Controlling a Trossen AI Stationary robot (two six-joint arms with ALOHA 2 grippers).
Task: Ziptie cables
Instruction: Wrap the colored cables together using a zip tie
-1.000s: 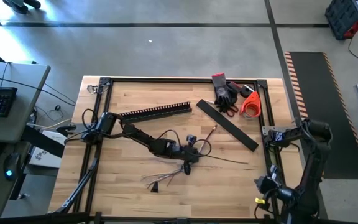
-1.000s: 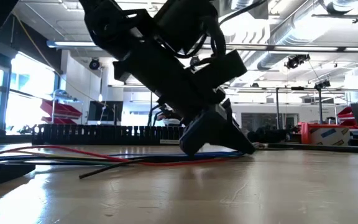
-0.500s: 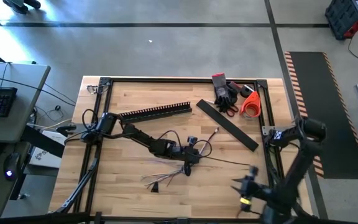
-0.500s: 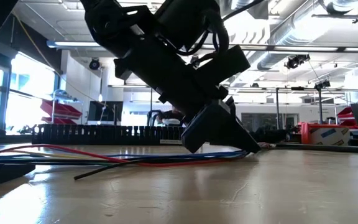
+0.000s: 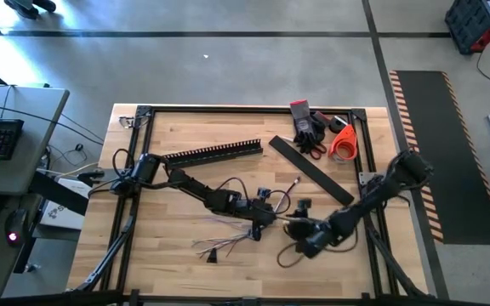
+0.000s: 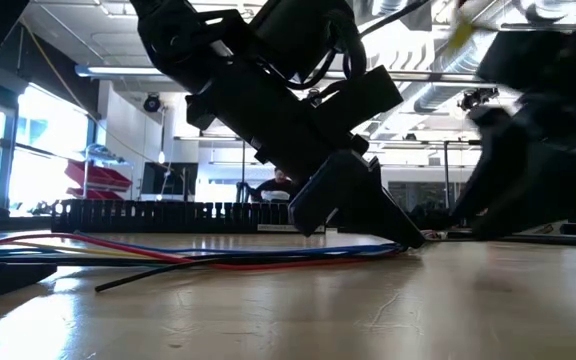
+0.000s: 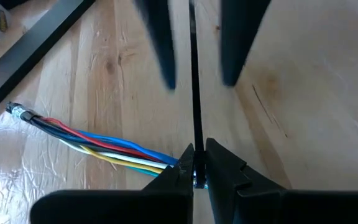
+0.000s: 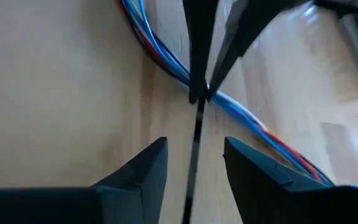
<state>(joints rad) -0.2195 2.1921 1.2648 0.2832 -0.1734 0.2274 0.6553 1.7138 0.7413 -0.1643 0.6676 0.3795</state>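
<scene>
My left hand (image 7: 194,163) clamped on thin black strand at cables (image 7: 98,140), hiding pinch point; bundle runs left-right along counter (image 5: 185,255). My right hand (image 8: 194,152) fingers apart, straddling thin black strand.

1. Left gripper (image 5: 270,218) sits mid-table, down on the cables (image 5: 228,242), which trail off toward the table's front-left.
2. Right gripper (image 5: 300,229) is just to its right, facing it.
3. Slotted rail (image 5: 213,153) lies behind them; flat strip (image 5: 310,170) lies back-right.
</scene>
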